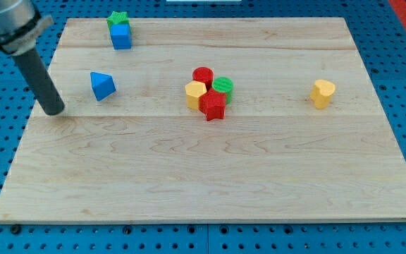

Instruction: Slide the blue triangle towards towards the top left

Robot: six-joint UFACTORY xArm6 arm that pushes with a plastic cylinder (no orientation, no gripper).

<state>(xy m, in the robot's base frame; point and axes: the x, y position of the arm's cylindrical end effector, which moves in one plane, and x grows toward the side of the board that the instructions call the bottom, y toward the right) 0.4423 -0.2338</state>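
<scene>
Your tip (pixel 53 111) sits on the worktop (pixel 189 183), near the blue triangle (pixel 102 85) at its 8 o'clock, not touching. There is no hand here.

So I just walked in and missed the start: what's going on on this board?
A robot arm with a dark rod is pushing blocks around a wooden board. My tip rests near the view's left edge, left of the blue triangle and not touching it. The triangle is meant to go toward the top left, where a green star and blue cube sit.
</scene>
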